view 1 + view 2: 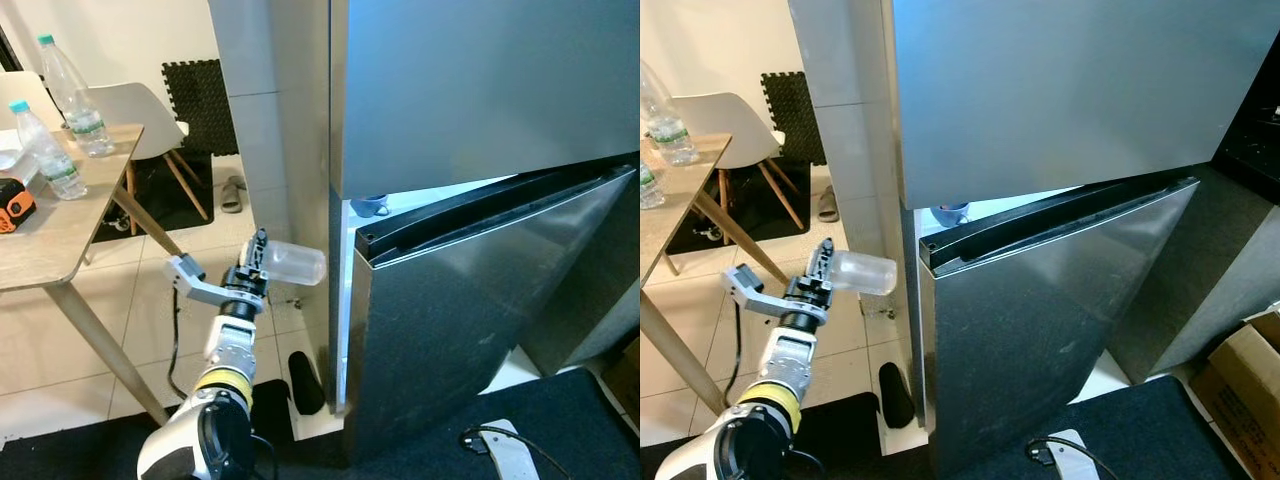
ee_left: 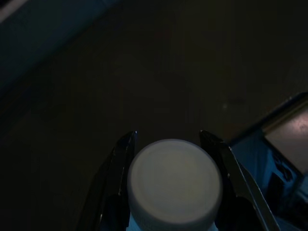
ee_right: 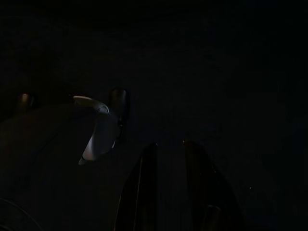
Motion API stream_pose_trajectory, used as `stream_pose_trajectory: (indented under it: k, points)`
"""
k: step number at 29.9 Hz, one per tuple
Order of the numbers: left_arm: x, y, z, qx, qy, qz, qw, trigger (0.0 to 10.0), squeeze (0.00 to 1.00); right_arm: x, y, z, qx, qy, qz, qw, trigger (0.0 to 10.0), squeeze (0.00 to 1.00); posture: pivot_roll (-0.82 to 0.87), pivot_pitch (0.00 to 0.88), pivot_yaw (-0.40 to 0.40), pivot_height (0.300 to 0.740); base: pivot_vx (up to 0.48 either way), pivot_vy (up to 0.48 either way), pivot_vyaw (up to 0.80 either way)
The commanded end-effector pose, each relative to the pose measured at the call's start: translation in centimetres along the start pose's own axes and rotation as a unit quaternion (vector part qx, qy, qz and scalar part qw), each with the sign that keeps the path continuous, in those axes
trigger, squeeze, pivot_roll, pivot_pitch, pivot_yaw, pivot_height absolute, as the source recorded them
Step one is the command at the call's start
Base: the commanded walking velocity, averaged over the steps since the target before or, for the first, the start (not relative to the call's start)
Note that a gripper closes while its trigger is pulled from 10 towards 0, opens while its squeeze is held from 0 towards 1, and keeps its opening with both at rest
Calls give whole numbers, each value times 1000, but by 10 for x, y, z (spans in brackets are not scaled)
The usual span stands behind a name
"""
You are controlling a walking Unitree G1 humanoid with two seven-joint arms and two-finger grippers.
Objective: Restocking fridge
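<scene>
Left gripper (image 1: 258,262): two black fingers clamped on clear plastic bottle with white cap (image 1: 292,264). In left wrist view cap end faces camera, pinched between both fingers (image 2: 120,159).

Bottle lies horizontal, long axis toward 3 o'clock, base pointing at lit gap of stainless steel fridge (image 1: 480,120), just beside its left edge.

Lower fridge door (image 1: 470,320) ajar. Judgement: gap looks narrow for bottle.

Right gripper (image 3: 168,159) idle in dark, fingers slightly apart.

Two other water bottles (image 1: 45,150) on wooden table (image 1: 60,235), at 10 o'clock.

Left gripper (image 1: 262,262) raised forward, clamped; right gripper (image 3: 168,147) low, fingers apart
</scene>
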State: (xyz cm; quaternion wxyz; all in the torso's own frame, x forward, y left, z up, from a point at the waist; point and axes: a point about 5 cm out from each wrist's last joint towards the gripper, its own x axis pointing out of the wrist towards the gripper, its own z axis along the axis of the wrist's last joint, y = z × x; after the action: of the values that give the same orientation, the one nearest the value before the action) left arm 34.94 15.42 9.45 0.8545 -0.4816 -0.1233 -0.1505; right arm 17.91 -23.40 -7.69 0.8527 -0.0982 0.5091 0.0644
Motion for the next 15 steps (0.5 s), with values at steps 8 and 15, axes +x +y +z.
stream_pose_trajectory:
  k: [8,15]
  points:
    - [1,-16,-33,-19,51,-32,998,10000,0,2,6,5,7,-9,9,1000,10000,0,-41,0,1,740,0,0,0]
    - [0,-21,-43,-23,70,-45,996,10000,0,2,5,6,2,-10,9,1000,10000,0,-42,0,-1,740,0,0,0]
